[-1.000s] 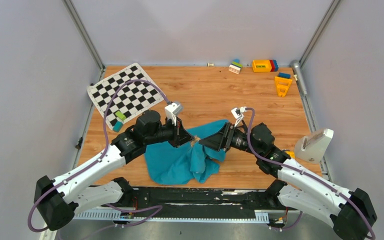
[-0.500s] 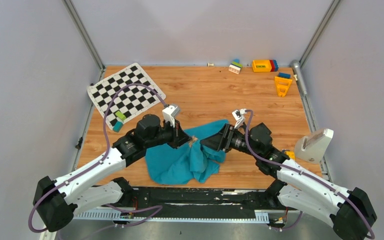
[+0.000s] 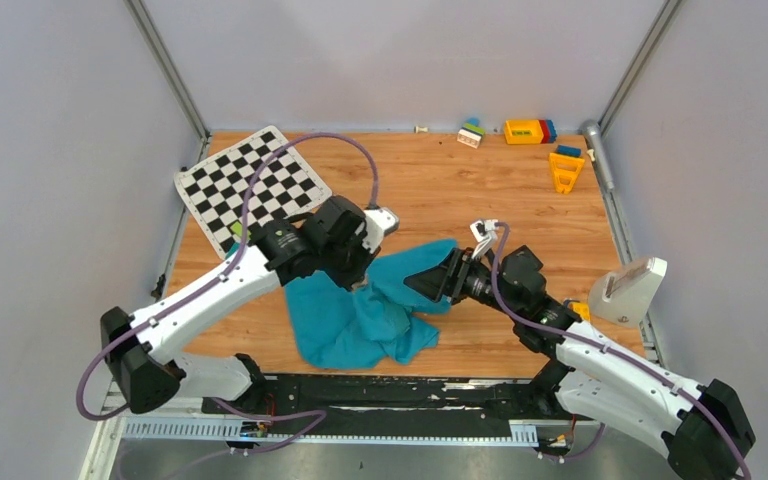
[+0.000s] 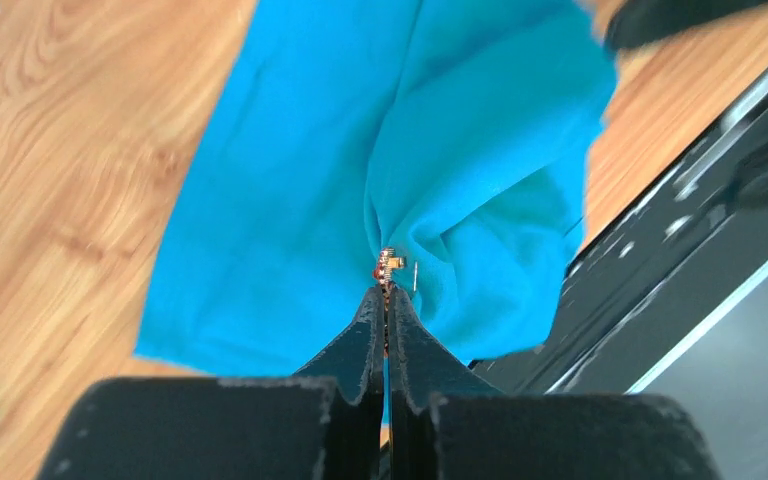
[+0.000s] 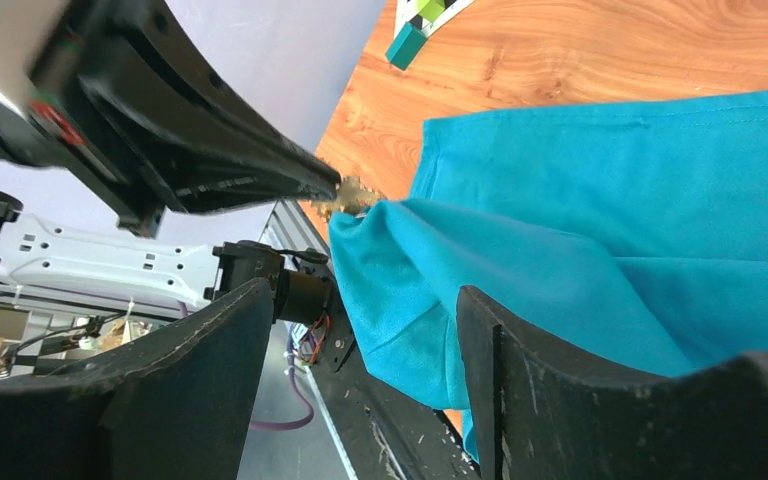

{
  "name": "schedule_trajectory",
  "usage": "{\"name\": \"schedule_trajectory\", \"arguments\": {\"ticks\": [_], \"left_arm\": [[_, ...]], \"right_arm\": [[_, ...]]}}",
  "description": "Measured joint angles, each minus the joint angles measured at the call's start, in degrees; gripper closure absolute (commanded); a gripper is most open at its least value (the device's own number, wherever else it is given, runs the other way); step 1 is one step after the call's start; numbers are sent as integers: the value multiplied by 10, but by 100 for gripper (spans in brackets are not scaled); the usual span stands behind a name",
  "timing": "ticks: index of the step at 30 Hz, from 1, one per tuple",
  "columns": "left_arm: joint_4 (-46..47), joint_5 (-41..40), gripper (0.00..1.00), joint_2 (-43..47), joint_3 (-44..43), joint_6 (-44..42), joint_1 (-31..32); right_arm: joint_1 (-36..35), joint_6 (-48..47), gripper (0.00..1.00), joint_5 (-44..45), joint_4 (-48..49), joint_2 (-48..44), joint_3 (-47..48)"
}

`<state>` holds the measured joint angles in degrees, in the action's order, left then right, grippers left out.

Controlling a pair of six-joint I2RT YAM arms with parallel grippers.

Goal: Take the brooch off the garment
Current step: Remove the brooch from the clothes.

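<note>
The teal garment lies crumpled on the wooden table between both arms. My left gripper is above its middle fold, tilted down. In the left wrist view the left gripper is shut, with the small gold and red brooch pinched at its tips. The brooch touches a raised fold of the garment. In the right wrist view the brooch sits where the left fingertips meet the lifted corner of the garment. My right gripper is open beside the garment's right side, its jaws wide apart.
A black-and-white checkered mat lies at the back left, with small green and teal blocks at its near corner. Toy blocks and an orange piece are at the back right. A white object stands at the right edge.
My left arm has moved down a little and turned its wrist, so the gripper now points down onto the garment's fold, shifted left. The fabric fold has been drawn left. The right arm has barely moved.
</note>
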<state>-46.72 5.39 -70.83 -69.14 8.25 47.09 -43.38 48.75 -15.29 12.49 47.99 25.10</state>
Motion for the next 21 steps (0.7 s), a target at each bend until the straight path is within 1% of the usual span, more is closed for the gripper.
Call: {"name": "schedule_trajectory", "arguments": {"ticks": [2, 5, 8, 10, 13, 15, 18, 21], "left_arm": [[-66, -44, 100, -31, -24, -42, 28], [-135, -117, 100, -74, -52, -92, 51], [-167, -193, 100, -98, -62, -141, 52], [-181, -246, 100, -99, -62, -176, 52], [-191, -301, 100, -93, -62, -219, 51], [-193, -326, 100, -84, -62, -246, 51], [-192, -335, 100, -60, -62, -273, 51], [-188, -303, 100, -22, -62, -300, 50]], "right_arm": [[0, -8, 32, 4, -2, -4, 0], [0, -20, 33, 11, -14, -9, 0], [0, -26, 33, 18, -26, -18, 0], [0, -30, 33, 21, -28, -27, -2], [0, -36, 33, 28, -29, -41, -7], [0, -39, 33, 31, -32, -45, -9], [0, -46, 32, 31, -31, -43, -9], [0, -64, 34, 19, -19, -24, -8]]}}
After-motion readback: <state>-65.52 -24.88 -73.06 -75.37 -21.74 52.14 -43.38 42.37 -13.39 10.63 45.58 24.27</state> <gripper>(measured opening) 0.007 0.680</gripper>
